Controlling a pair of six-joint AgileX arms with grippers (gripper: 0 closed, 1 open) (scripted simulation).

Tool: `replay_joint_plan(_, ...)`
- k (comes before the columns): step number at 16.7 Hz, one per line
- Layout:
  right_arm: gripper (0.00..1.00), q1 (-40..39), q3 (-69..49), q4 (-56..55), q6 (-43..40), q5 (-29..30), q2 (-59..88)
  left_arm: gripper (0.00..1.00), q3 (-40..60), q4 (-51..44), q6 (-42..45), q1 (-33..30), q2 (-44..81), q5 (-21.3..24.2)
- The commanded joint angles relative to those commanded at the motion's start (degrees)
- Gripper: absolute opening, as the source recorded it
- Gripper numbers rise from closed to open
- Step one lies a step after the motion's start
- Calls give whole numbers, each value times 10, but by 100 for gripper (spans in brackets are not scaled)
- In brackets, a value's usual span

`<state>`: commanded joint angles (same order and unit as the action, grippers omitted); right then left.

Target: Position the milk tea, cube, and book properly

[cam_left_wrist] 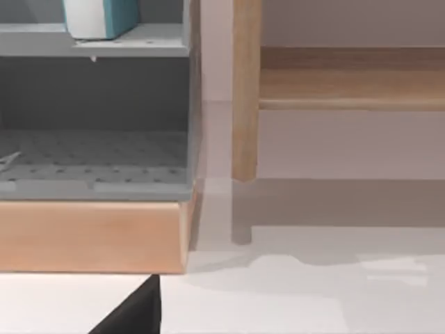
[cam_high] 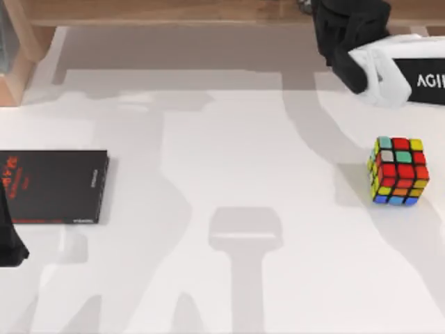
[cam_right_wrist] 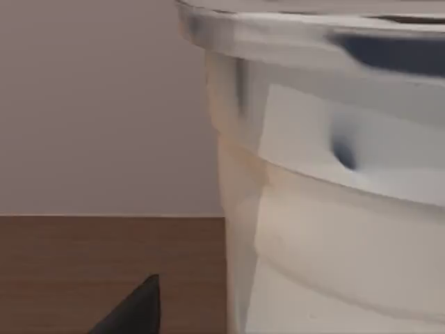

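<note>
The right arm is reaching toward the far right corner of the table, and its gripper (cam_high: 334, 31) is sitting over the wooden ledge (cam_high: 174, 10) there. From the right wrist camera, the milk tea (cam_right_wrist: 334, 209) is standing very close in front of the fingers (cam_right_wrist: 135, 309), a pale cup with a clear lid. I cannot tell if the fingers are closing on it or only waiting beside it.

The cube (cam_high: 398, 171) is lying on the white table (cam_high: 243, 292), nearer than the right gripper and a little to the right of it, well apart from it.

The left arm is waiting at the left edge, beside a thin black book (cam_high: 54, 186). Its fingers (cam_left_wrist: 132, 313) are pointing at a grey shelf (cam_left_wrist: 94, 111) on a wooden base, where a white and teal object is standing on the upper level. I cannot tell how wide these fingers are.
</note>
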<state>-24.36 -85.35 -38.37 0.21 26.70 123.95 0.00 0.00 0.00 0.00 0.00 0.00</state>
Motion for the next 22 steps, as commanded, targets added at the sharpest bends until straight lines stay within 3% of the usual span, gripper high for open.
replay_joint_plan(7,100,9,-38,15,0,-9,23,100,0,0,0,0,0,0)
replay_joint_plan(20,2,9,-38,15,0,-9,23,100,0,0,0,0,0,0)
replay_joint_plan(22,0,9,-38,15,0,-9,23,100,0,0,0,0,0,0)
